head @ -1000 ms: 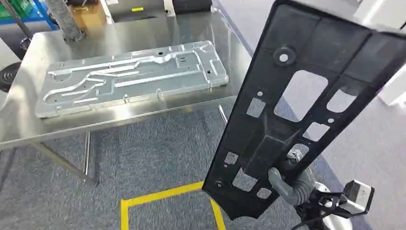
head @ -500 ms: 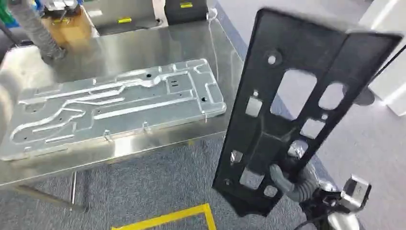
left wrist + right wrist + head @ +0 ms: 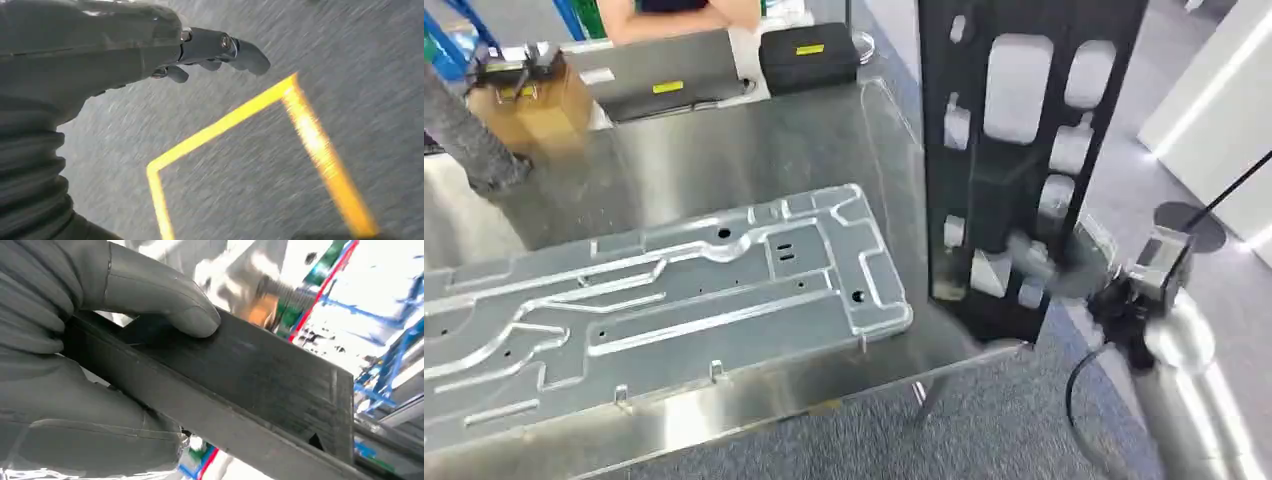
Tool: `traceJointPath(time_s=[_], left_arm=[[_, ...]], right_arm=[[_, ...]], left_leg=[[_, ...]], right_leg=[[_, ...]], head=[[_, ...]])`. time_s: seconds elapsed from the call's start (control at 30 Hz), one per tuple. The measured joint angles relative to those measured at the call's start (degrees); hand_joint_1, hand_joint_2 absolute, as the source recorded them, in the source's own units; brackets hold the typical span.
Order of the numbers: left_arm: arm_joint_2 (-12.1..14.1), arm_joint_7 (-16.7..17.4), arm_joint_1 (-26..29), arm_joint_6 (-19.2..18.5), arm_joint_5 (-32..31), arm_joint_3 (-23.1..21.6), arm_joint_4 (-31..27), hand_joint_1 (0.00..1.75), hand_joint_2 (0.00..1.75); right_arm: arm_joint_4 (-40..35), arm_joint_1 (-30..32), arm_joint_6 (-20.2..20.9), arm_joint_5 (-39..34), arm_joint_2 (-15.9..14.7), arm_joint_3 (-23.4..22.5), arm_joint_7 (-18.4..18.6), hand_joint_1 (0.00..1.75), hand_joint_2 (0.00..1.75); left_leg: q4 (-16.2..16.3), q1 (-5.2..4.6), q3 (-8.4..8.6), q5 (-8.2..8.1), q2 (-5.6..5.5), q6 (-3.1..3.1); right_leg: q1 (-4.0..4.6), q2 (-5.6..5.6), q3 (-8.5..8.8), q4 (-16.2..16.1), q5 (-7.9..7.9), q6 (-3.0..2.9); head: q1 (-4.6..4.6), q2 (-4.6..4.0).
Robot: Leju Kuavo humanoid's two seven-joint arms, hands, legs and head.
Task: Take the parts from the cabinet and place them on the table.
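Observation:
A long black plastic panel (image 3: 1009,170) with several cut-outs stands nearly upright at the steel table's (image 3: 724,165) right end, its lower edge over the table's near right corner. My right hand (image 3: 1049,270) grips the panel low down; in the right wrist view the thumb (image 3: 165,302) presses on the panel's black edge (image 3: 250,385). A flat silver metal plate (image 3: 654,300) with raised channels lies on the table to the left of the panel. My left hand (image 3: 220,50) hangs over grey carpet, fingers apart, holding nothing.
A black case (image 3: 809,55), a grey laptop-like box (image 3: 664,75) and a cardboard box (image 3: 534,105) sit along the table's far edge, with a person's arms (image 3: 674,15) behind them. A grey ribbed hose (image 3: 464,140) stands at far left. Yellow floor tape (image 3: 225,127) marks the carpet.
The camera has moved closer to the table. The black panel has swung from tilted to nearly upright and shifted toward the table's right corner, still held by my right hand.

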Motion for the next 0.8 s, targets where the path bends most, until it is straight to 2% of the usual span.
traceJointPath(time_s=[0.03,0.07,0.1,0.17,0.2,0.23,0.27,0.33,0.37,0.4,0.43,0.47,0.5,0.53,0.57,0.63,0.67,0.7,0.73,0.77,0.8], left_arm=[[0.02,-0.13,-0.13,0.07,-0.02,0.00,0.00,0.00,1.75],[0.02,-0.20,-0.20,0.13,-0.06,0.00,0.00,0.00,1.75],[-0.04,-0.20,-0.17,0.13,-0.07,0.02,0.00,0.00,1.75],[-0.24,-0.31,-0.14,0.11,-0.15,0.00,0.00,0.00,1.75],[-0.44,-0.37,-0.01,0.11,-0.15,0.00,0.00,0.00,1.75],[-0.61,-0.48,0.10,0.11,-0.17,0.00,0.00,0.00,1.75],[-0.70,-0.53,0.16,0.11,-0.20,0.00,0.00,0.00,1.75],[-0.79,-0.81,0.37,0.13,-0.20,0.00,0.07,0.00,1.75],[-0.79,-0.90,0.44,0.13,-0.20,0.02,0.07,0.00,1.75],[-0.77,-0.98,0.45,0.17,-0.17,0.02,0.07,0.00,1.75],[-0.79,-1.07,0.33,0.20,-0.20,0.02,0.09,0.00,1.75],[-0.77,-1.22,0.14,0.24,-0.20,0.02,0.07,0.00,1.75],[-0.68,-1.33,-0.03,0.24,-0.20,0.02,0.07,0.00,1.75],[-0.70,-1.53,-0.21,0.28,-0.20,0.00,0.07,0.00,1.75],[-0.77,-1.66,-0.28,0.28,-0.17,0.00,0.07,0.00,1.75],[-0.77,-1.99,-0.19,0.28,-0.13,0.00,0.07,0.00,1.75],[-0.77,-2.05,-0.13,0.28,-0.13,0.02,0.07,0.00,1.75],[-0.77,-2.19,0.15,0.39,-0.11,0.04,0.09,0.00,1.75],[-0.77,-2.25,0.57,0.46,-0.11,0.04,0.09,0.00,1.75],[-0.77,-2.19,0.87,0.44,-0.09,0.07,0.09,0.00,1.75],[-0.81,-2.32,1.28,0.46,-0.09,0.07,0.09,0.00,1.75]], right_arm=[[2.94,-3.86,0.20,0.62,-0.53,1.30,0.26,1.69,1.75],[6.27,-7.65,0.09,1.77,-1.12,3.25,0.63,1.69,1.75],[9.19,-10.94,-0.02,2.69,-1.49,5.06,0.77,1.69,1.75],[14.70,-16.63,-0.68,5.04,-1.88,8.56,0.44,1.69,1.75],[17.34,-19.35,-1.46,6.78,-1.88,10.50,0.05,1.69,1.75],[19.59,-21.91,-2.48,8.67,-1.88,12.41,-0.53,1.69,1.75],[22.41,-24.47,-3.79,10.98,-1.77,14.88,-1.23,1.69,1.75],[28.00,-28.81,-5.35,13.44,-1.03,19.69,-2.05,1.69,1.75],[30.19,-31.20,-6.12,14.70,-0.37,21.83,-2.27,1.69,1.75],[32.27,-33.48,-6.69,15.74,0.70,24.32,-2.38,1.69,1.75],[34.30,-35.82,-7.30,16.40,2.06,26.57,-2.56,1.69,1.75],[35.93,-37.78,-7.95,17.01,3.22,28.22,-2.71,1.69,1.75],[37.12,-39.62,-8.39,17.49,4.70,29.58,-2.84,1.69,1.75],[38.47,-41.36,-8.74,17.93,5.75,30.94,-2.93,1.69,1.75],[40.00,-42.83,-9.14,18.21,7.04,32.69,-2.91,1.69,1.75],[41.90,-44.14,-9.53,18.65,8.92,35.64,-2.86,1.69,1.75],[42.59,-44.30,-9.62,18.84,9.65,36.76,-2.88,1.69,1.75],[43.10,-44.42,-9.79,19.11,10.25,37.56,-2.88,1.69,1.75],[43.34,-44.65,-10.07,19.52,10.97,38.51,-2.88,1.69,1.75],[43.52,-44.98,-10.58,20.33,11.39,39.26,-2.88,1.69,1.75],[43.73,-45.46,-11.38,21.42,11.77,40.26,-2.76,1.69,1.75]], left_leg=[[-0.25,0.13,0.72,-0.71,0.04,0.19],[-0.31,0.22,1.55,-1.51,0.06,0.22],[-0.32,0.23,2.39,-2.37,0.06,0.26],[-0.32,0.30,4.35,-4.11,-0.27,0.18],[-0.32,0.36,5.47,-5.01,-0.55,0.05],[-0.32,0.43,6.59,-5.86,-0.78,-0.04],[-0.30,0.48,7.58,-6.75,-1.04,-0.19],[0.35,0.33,8.77,-8.27,-1.34,-0.62],[0.16,0.34,8.81,-9.02,-1.75,-1.10],[-0.02,0.39,8.87,-9.71,-1.64,-1.53],[1.01,0.34,9.19,-9.35,-1.34,-1.75],[0.95,0.17,9.32,-9.41,-1.25,-2.08],[2.38,0.38,8.58,-9.59,-0.90,-2.30],[5.24,0.41,7.23,-9.90,-0.37,-2.60],[9.06,0.70,4.92,-10.91,-0.10,-2.94],[16.41,1.25,0.08,-14.96,0.11,-3.71],[17.72,1.43,-1.40,-15.93,0.19,-4.03],[16.66,1.57,-1.75,-15.39,0.29,-4.15],[13.40,1.66,-1.28,-13.14,0.39,-4.15],[8.99,1.71,-0.10,-9.72,0.49,-4.10],[3.64,1.76,1.25,-5.05,0.60,-3.88]], right_leg=[[-0.04,-0.43,-3.61,4.63,0.54,0.26],[-0.17,-0.55,-6.84,7.68,-1.01,0.46],[-0.29,-0.59,-9.31,9.04,-3.96,0.71],[-0.45,-0.72,-13.05,8.58,-11.04,1.07],[-0.50,-0.83,-14.29,7.02,-13.11,1.22],[-0.51,-0.86,-15.08,4.31,-12.15,1.28],[-0.53,-0.85,-15.64,0.56,-7.42,1.18],[-0.35,-0.75,-16.56,-7.87,9.38,0.67],[-0.01,-0.84,-16.15,-7.21,10.30,-0.22],[0.12,-0.65,-16.19,-7.14,10.25,-0.70],[0.07,-0.66,-16.09,-7.60,9.99,-1.14],[-0.20,-0.65,-15.28,-7.75,9.79,-1.72],[-0.30,-0.68,-14.54,-8.19,9.56,-1.94],[-0.32,-0.75,-13.96,-8.31,9.21,-2.42],[-0.30,-0.83,-13.55,-8.32,8.79,-2.62],[-0.23,-0.81,-12.42,-8.32,7.69,-2.68],[-0.23,-0.81,-11.73,-8.31,7.12,-2.66],[-0.23,-0.81,-11.01,-8.30,6.56,-2.60],[-0.23,-0.80,-10.25,-8.27,5.93,-2.44],[-0.23,-0.89,-9.47,-8.25,5.35,-2.23],[-0.21,-1.14,-8.78,-8.25,4.75,-2.03]], head=[[0.02,-0.02],[0.00,0.00],[0.00,0.00],[0.00,0.00],[0.00,0.00],[0.02,-0.02],[0.02,-0.02],[0.00,0.00],[0.09,-0.02],[-0.05,-0.02],[0.00,0.00],[-0.02,0.00],[0.04,0.00],[-0.05,0.00],[-0.02,0.00],[-0.05,0.00],[-0.05,-0.02],[-0.02,0.00],[-0.02,0.00],[-0.05,0.00],[-0.02,-0.02]])
